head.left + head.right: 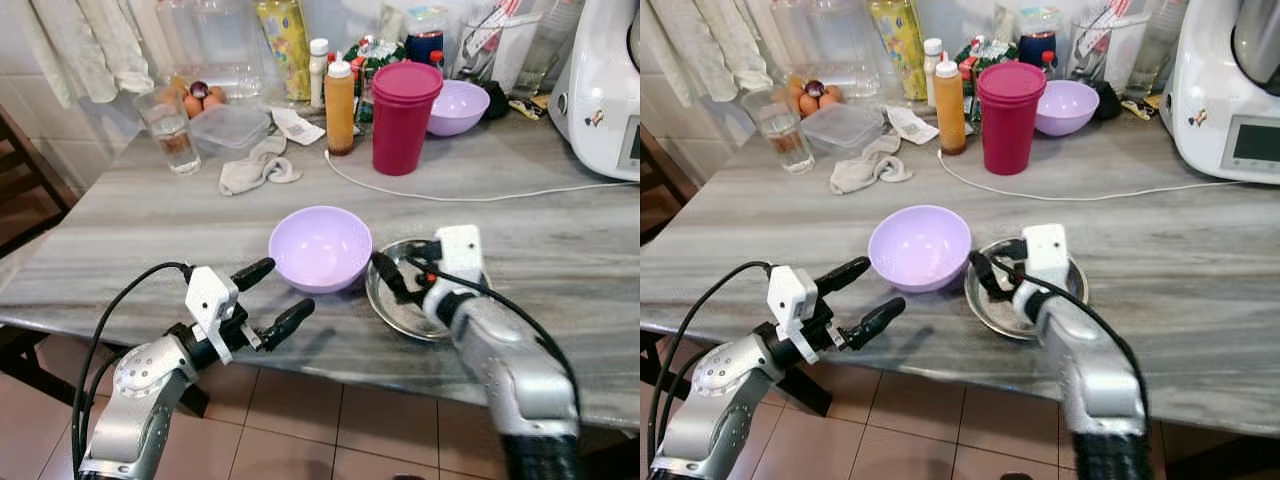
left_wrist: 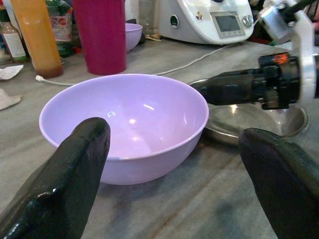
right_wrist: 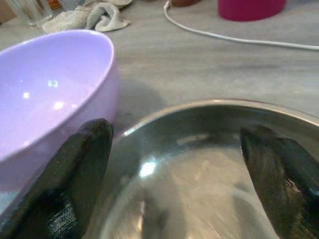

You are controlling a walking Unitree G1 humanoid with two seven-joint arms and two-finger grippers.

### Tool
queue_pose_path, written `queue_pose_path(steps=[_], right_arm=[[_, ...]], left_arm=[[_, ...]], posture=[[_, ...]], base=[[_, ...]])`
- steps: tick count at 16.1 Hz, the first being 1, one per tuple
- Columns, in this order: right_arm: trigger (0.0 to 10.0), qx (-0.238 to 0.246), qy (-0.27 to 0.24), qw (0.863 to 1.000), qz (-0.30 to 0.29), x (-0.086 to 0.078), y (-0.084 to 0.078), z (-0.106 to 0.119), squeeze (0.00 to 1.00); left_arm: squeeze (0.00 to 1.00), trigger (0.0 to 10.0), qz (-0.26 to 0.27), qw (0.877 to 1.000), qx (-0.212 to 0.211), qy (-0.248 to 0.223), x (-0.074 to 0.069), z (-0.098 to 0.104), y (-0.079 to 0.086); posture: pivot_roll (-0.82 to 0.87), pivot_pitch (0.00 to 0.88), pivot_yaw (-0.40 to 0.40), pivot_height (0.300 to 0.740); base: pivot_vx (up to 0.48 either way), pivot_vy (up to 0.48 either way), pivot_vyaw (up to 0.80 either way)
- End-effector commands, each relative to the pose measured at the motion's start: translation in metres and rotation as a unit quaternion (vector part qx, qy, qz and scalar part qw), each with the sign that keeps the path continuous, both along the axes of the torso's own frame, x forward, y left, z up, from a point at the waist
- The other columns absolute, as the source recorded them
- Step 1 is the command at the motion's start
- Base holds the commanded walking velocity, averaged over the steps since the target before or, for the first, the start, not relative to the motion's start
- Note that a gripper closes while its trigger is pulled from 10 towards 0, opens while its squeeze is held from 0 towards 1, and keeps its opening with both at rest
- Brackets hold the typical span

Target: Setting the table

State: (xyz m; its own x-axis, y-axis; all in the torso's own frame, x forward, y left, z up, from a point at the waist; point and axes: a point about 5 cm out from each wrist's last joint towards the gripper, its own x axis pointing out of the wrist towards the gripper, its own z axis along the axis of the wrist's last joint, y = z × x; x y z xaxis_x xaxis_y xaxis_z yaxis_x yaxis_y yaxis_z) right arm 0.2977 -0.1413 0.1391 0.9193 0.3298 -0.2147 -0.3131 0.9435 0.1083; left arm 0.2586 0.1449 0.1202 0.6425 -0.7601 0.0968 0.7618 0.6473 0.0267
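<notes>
We are holding our left gripper (image 1: 263, 297) open just off the table's (image 1: 150, 230) near edge, aimed at the lilac bowl (image 1: 320, 246) standing close to that edge. Our right gripper (image 3: 174, 184) is hovering open over the steel dish (image 1: 392, 305), which is touching the bowl. We are fearing that a careless push could knock either one off the near edge.

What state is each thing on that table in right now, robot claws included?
Lilac bowl: upright, empty.
Steel dish: empty, beside the bowl.
Left gripper: open, near the bowl.
Right gripper: open, over the dish.
Magenta tumbler: lidded, upright.
Glass: upright.
</notes>
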Motion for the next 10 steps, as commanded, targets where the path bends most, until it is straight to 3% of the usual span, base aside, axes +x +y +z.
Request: queue_pose_path(steps=[1, 5, 8, 10], right_arm=[[10.0, -0.007, -0.004, 1.0, 0.017, -0.007, -0.001, 0.005, 0.0], [10.0, -0.007, -0.057, 0.998, 0.025, -0.029, -0.009, 0.014, 0.0], [10.0, -0.042, -0.135, 0.99, -0.004, -0.044, -0.005, 0.025, 0.0], [10.0, -0.044, -0.185, 0.981, -0.046, -0.047, -0.004, 0.037, 0.0]], left_arm=[[0.0, 10.0, 0.0, 1.0, 0.004, 0.001, 0.001, 0.001, 0.004], [0.0, 10.0, -0.009, 1.0, -0.004, -0.001, 0.003, 0.004, -0.001], [0.0, 10.0, -0.007, 1.0, -0.007, -0.004, 0.004, 0.005, -0.001], [0.0, 10.0, 0.038, 0.999, -0.015, -0.014, 0.009, 0.008, 0.005]], posture=[[-0.3, 0.106, 0.088, 0.74], [-0.32, 0.098, 0.092, 0.74], [-0.33, 0.096, 0.092, 0.74], [-0.33, 0.094, 0.093, 0.74]], base=[[0.0, 0.0, 0.0], [0.0, 0.0, 0.0], [0.0, 0.0, 0.0], [0.0, 0.0, 0.0]])
